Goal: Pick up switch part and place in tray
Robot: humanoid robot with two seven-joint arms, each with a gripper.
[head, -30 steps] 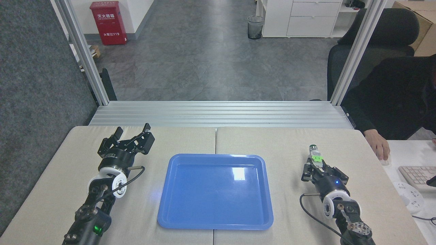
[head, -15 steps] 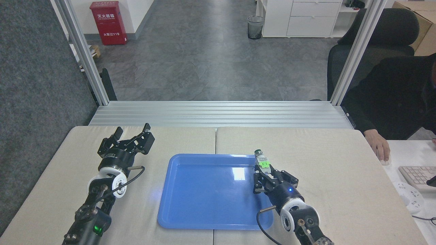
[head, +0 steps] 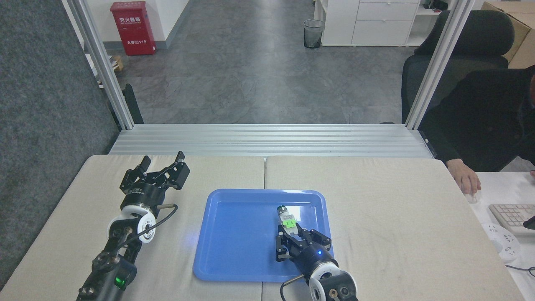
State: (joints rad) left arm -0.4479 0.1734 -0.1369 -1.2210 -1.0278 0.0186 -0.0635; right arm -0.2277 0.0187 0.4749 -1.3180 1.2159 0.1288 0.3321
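R gripper (head: pixel 297 236), arm rising from bottom edge, is angled up-left over the large glossy blue plastic tray (head: pixel 234 259) w/ low rim, fingers clamped on the small switch part (head: pixel 286 219) (silver cylinder end pointing away, green clip mid). L gripper (head: pixel 163 164) is held above beige table (head: pixel 376 200) left of tray, fingers spread, empty.

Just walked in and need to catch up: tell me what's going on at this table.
The robot's right claw is shut on the switch part and holds it over the right half of the blue tray, metal end pointing away from the robot. Whether the part touches the tray floor cannot be told. The left claw is open and empty over the table, left of the tray. A person's hand rests at the far right.
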